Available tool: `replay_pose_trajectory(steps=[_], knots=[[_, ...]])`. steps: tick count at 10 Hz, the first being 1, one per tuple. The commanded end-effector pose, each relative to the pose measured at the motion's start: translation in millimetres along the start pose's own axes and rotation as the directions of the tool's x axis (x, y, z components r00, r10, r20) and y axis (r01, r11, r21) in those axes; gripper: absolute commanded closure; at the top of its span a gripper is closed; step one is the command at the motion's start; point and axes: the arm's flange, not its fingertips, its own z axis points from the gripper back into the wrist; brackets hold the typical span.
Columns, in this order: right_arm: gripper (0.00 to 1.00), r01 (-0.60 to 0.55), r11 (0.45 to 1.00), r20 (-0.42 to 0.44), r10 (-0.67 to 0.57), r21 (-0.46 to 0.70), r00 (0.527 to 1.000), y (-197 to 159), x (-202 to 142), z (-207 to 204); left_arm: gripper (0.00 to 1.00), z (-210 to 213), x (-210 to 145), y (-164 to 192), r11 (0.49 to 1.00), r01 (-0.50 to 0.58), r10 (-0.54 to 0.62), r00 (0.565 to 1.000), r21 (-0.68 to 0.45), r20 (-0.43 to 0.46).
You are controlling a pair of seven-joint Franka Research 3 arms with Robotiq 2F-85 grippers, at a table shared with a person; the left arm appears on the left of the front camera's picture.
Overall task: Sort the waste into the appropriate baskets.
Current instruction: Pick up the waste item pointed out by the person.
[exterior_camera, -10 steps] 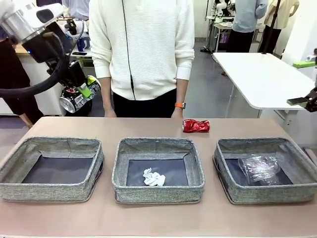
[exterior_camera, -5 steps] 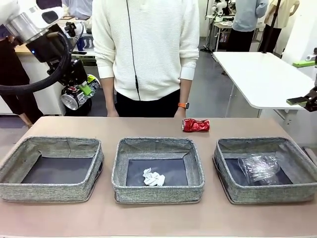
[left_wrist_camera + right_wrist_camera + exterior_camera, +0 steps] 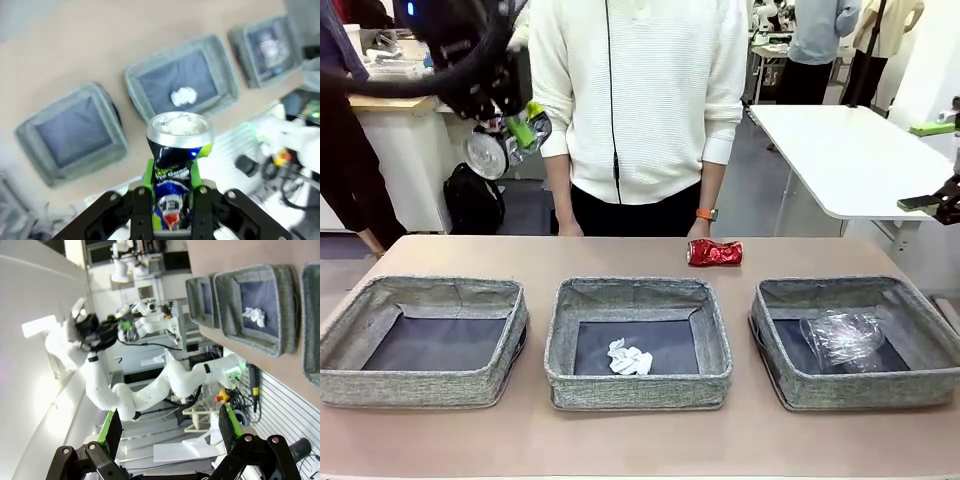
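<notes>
One dark printed can (image 3: 178,131), probably light, thin-walled and easily dented, sits pinched near one end in the left hand (image 3: 171,175); the right hand (image 3: 167,427) gapes empty.

left tool (image 3: 520,132) | dark printed can (image 3: 486,154) — lifted higher, rightward, seemingly nearer person (image 3: 650,100)

The front camera sits at the near edge of the bench (image 3: 620,440), facing across three baskets (image 3: 638,385). The left wrist camera looks down past its fingers (image 3: 141,215) on the same baskets from high above. The right wrist camera, rolled sideways and seemingly off to the side, sees them far beyond its fingers (image 3: 112,432).
</notes>
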Motion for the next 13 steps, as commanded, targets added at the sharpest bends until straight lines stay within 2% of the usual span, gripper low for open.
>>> replay_pose_trajectory(steps=[1, 2, 3, 4, 5, 6, 8, 9, 10, 13], knots=[[0.0, -0.012, 1.0, 0.022, 0.011, 0.014, 1.0, 1.6, 0.7, -1.7, 0.7, 30.0, 10.6, -51.4, 0.999, -0.031, 0.032, 0.999, 0.044, -0.022], [0.0, -0.012, 1.0, 0.022, 0.011, 0.014, 1.0, 1.6, 0.7, -1.7, 0.7, 41.5, 14.4, -84.2, 0.98, -0.181, 0.183, 0.983, 0.082, -0.011], [0.0, -0.012, 1.0, 0.022, 0.011, 0.014, 1.0, 1.6, 0.7, -1.7, 0.7, 50.1, 17.2, -116.5, 0.965, -0.238, 0.236, 0.971, 0.106, 0.037], [0.0, -0.012, 1.0, 0.022, 0.011, 0.014, 1.0, 1.6, 0.7, -1.7, 0.7, 53.0, 19.4, -134.3, 0.96, -0.261, 0.26, 0.965, 0.106, 0.019], [0.0, -0.012, 1.0, 0.022, 0.011, 0.014, 1.0, 1.6, 0.7, -1.7, 0.7, 53.6, 26.5, -154.4, 0.931, -0.346, 0.345, 0.938, 0.115, 0.023], [0.0, -0.012, 1.0, 0.022, 0.011, 0.014, 1.0, 1.6, 0.7, -1.7, 0.7, 56.7, 31.1, -167.9, 0.918, -0.378, 0.382, 0.924, 0.121, -0.015], [0.0, -0.012, 1.0, 0.022, 0.011, 0.014, 1.0, 1.6, 0.7, -1.7, 0.7, 61.1, 44.8, -171.4, 0.907, -0.406, 0.41, 0.912, 0.115, -0.017], [0.0, -0.012, 1.0, 0.022, 0.011, 0.014, 1.0, 1.6, 0.7, -1.7, 0.7, 55.0, 50.0, -167.3, 0.91, -0.393, 0.404, 0.911, 0.131, -0.075], [0.0, -0.012, 1.0, 0.022, 0.011, 0.014, 1.0, 1.6, 0.7, -1.7, 0.7, 45.3, 29.9, -162.5, 0.916, -0.391, 0.394, 0.919, 0.094, -0.009], [0.0, -0.012, 1.0, 0.022, 0.011, 0.014, 1.0, 1.6, 0.7, -1.7, 0.7, 45.3, 29.9, -162.5, 0.916, -0.391, 0.394, 0.919, 0.094, -0.009]])
